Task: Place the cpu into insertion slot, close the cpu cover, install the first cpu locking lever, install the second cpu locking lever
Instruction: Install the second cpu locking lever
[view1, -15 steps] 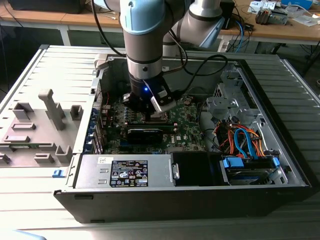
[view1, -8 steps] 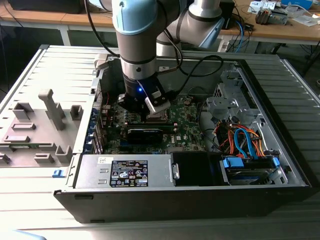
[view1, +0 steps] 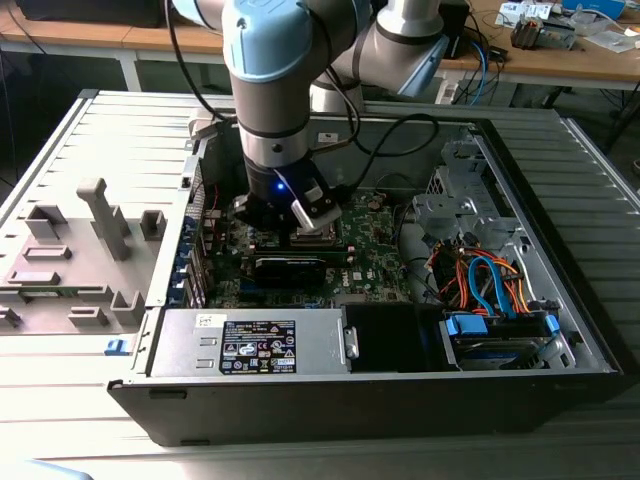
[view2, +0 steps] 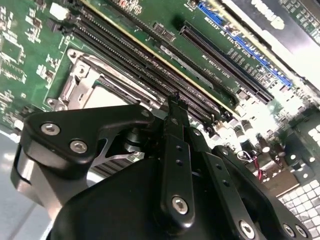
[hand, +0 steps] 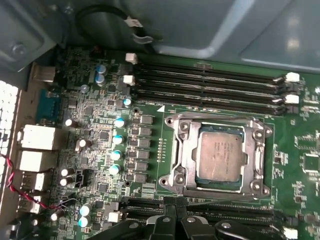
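The exterior view looks down from above and in front at the open case (view1: 350, 380), the arm over the motherboard (view1: 370, 250). Both wrist views sit close above that motherboard (hand: 150, 100), sharing the socket (hand: 220, 155) (view2: 95, 90) and memory slots (hand: 210, 85) (view2: 150, 55).

I see open air straight above the cpu (hand: 220, 156) in its insertion slot (hand: 181, 150). Long black memory slots (hand: 210, 85) flank the slot on two opposite sides, and small capacitors (hand: 118, 139) stand near another side.

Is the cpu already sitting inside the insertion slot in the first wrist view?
Yes, the cpu lies flat within the insertion slot, framed by the cpu cover.
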